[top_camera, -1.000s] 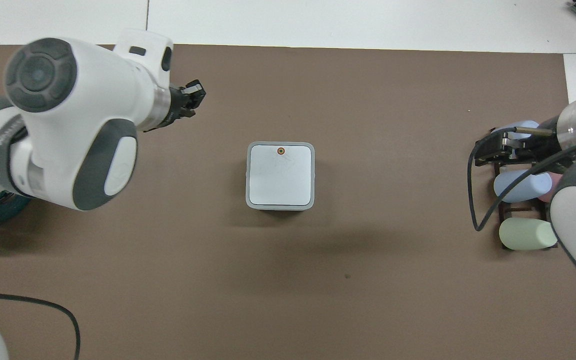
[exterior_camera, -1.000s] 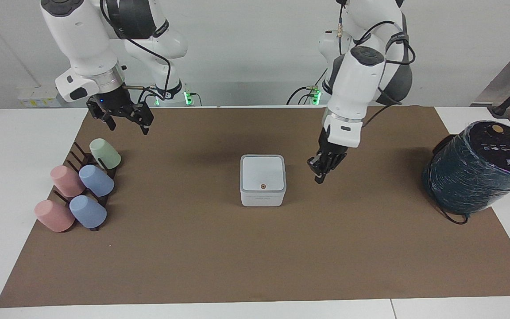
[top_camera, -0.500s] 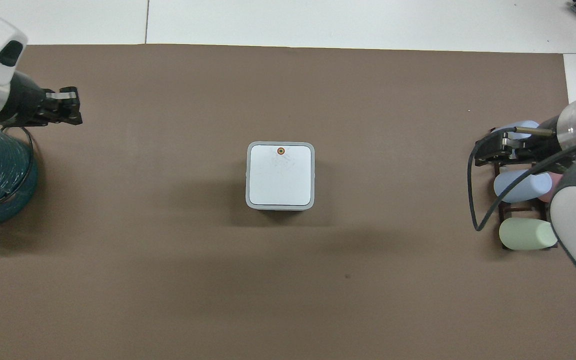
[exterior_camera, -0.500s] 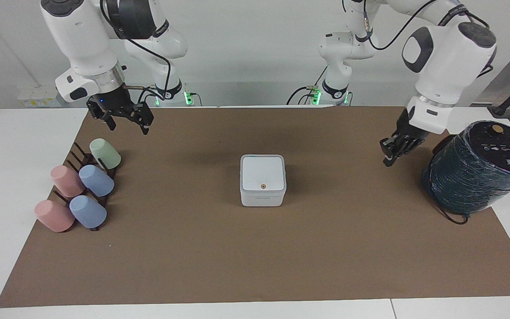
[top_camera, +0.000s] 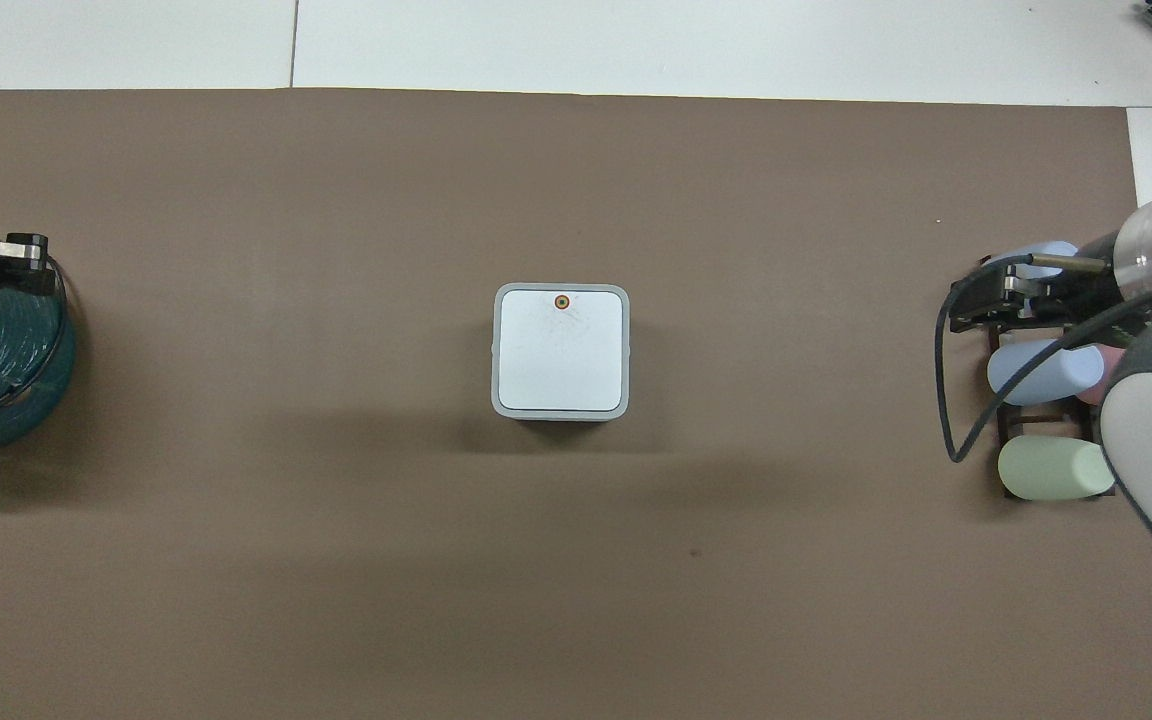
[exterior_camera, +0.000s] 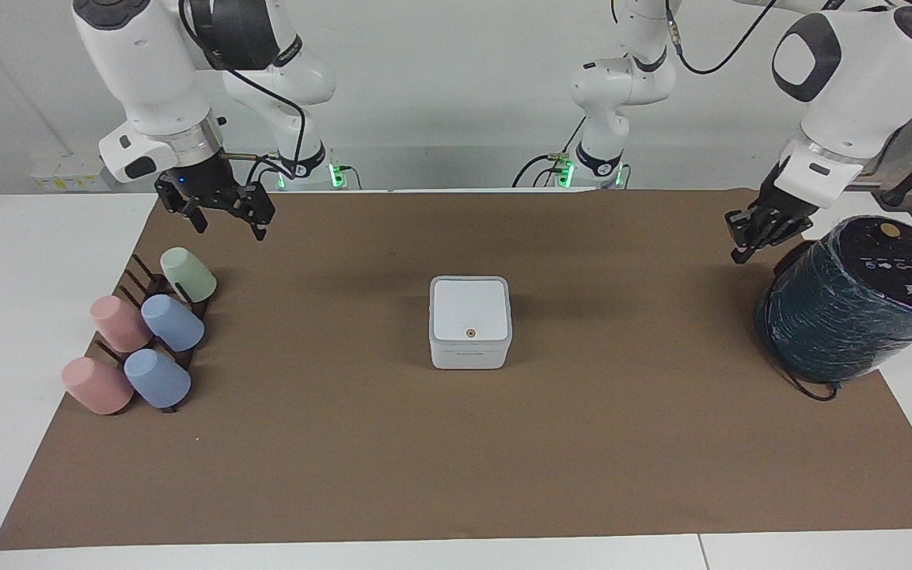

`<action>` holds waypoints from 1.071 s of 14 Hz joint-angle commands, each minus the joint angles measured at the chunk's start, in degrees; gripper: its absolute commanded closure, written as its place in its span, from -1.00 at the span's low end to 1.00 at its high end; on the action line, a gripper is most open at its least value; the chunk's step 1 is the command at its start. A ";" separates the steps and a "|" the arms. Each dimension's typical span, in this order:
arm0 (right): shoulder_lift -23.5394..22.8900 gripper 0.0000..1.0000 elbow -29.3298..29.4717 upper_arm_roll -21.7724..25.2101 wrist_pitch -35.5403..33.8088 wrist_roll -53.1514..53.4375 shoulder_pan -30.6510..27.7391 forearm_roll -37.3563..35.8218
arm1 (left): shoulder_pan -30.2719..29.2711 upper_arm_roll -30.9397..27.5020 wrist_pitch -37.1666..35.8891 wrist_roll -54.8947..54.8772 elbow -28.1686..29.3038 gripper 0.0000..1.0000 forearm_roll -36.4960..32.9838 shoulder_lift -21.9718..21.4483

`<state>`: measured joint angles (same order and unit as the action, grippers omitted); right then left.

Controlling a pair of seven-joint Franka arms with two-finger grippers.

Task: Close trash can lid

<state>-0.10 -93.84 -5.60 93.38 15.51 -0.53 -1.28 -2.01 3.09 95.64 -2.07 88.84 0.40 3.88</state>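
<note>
Since before, left gripper (exterior_camera: 753,231) has drawn well away from the bin (exterior_camera: 469,351) mid-mat (lid (exterior_camera: 469,309) flat, light stiff plastic, press its top), jaws seemingly closed, empty; right gripper (exterior_camera: 222,215) waits, open, empty.

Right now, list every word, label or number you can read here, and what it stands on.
No text can be read.
Trash can: a faint mark on its front wall, too small to read.
Dark cylinder: small white marks on its top, too small to read.
Lid: only an orange dot, no text.
</note>
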 commanded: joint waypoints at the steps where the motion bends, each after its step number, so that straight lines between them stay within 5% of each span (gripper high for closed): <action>1: -0.25 -1.00 0.59 -0.64 -0.57 -1.18 -1.23 1.20 | -0.19 0.33 -0.90 -1.44 0.45 0.59 -1.54 -0.72; 3: -0.25 -1.00 0.59 -0.64 -0.57 -1.18 -1.23 1.20 | 0.08 0.51 -0.20 -1.44 0.54 -0.28 -1.45 -0.89; 4: -0.25 -1.00 0.59 -0.64 -0.57 -1.18 -1.23 1.20 | 0.42 0.51 0.51 -1.36 0.89 -0.99 -1.45 -0.98; 15: -0.25 -1.00 0.59 -0.64 -0.57 -1.18 -1.23 1.20 | 0.52 0.51 2.45 -1.09 2.03 -1.00 -1.36 -1.60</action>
<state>-0.10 -93.84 -5.60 93.38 15.51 -0.53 -1.28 -1.85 3.82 96.93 -2.87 88.95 0.23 3.84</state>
